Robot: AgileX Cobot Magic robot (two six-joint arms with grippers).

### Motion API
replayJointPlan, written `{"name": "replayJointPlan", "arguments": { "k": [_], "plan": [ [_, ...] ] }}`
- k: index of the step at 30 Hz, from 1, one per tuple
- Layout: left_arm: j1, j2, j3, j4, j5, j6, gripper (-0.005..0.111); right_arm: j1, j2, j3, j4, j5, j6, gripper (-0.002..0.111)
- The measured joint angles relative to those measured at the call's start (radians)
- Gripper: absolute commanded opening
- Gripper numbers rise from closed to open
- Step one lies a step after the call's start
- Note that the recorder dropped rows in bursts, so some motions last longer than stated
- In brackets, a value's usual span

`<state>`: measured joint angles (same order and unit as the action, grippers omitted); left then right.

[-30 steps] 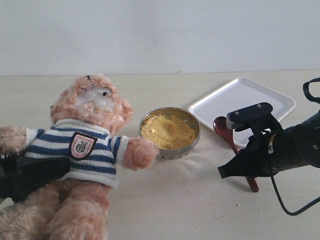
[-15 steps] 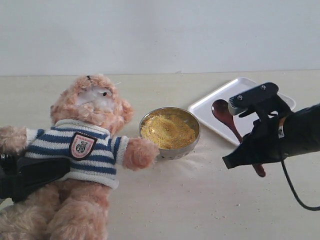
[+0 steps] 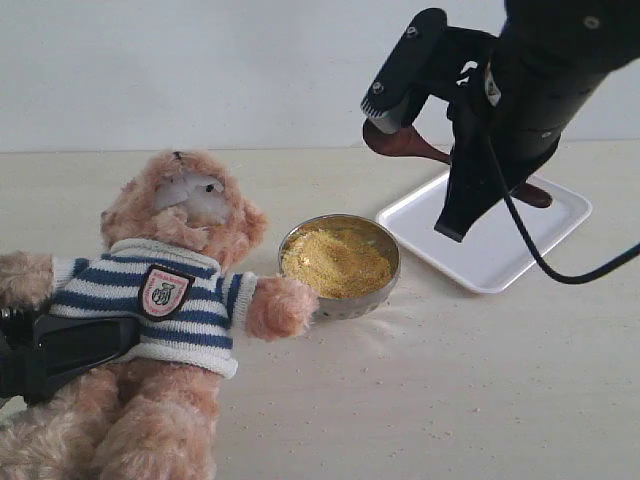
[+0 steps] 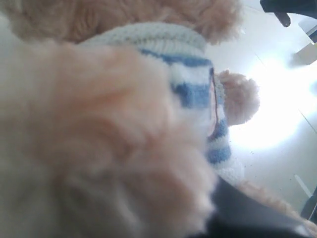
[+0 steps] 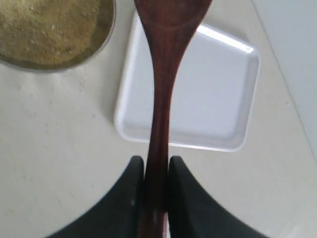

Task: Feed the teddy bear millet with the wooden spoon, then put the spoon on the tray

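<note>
— Where is the wooden spoon (image 3: 402,140)?
— Off the table (image 3: 450,400), held in the air over the tray's (image 3: 495,255) far edge. Your right pincer (image 5: 156,166) pinches its slim handle, and the oval end points toward the bear's side.

— What lies between it and the teddy bear (image 3: 180,250)?
— The steel bowl (image 3: 350,305), heaped with millet (image 3: 338,262). It stands just beside the tray, and the bear's paw (image 3: 280,305) touches its side. Loose grains dot the table near the bowl. A black cable (image 3: 530,252) droops from your right arm across the tray.

— And your left pincer (image 3: 60,352)?
— One black finger lies across the bear's striped sweater. The other finger is hidden, so I cannot tell whether it is clamped.
</note>
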<state>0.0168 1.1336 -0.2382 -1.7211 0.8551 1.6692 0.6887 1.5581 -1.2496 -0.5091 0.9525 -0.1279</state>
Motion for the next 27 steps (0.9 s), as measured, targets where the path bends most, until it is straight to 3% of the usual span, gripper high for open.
{"name": "replayJointPlan", "arguments": {
  "k": [7,15,27],
  "plan": [
    [0.000,0.000,0.000,0.000,0.000,0.000,0.005,0.069,0.180,-0.067,-0.136,0.198,-0.054,0.000],
    [0.000,0.000,0.000,0.000,0.000,0.019,0.005,0.162,0.273,-0.073,-0.298,0.200,-0.043,0.000],
    [0.000,0.000,0.000,0.000,-0.030,0.032,0.005,0.168,0.342,-0.074,-0.343,0.186,-0.040,0.000]
  ]
}}
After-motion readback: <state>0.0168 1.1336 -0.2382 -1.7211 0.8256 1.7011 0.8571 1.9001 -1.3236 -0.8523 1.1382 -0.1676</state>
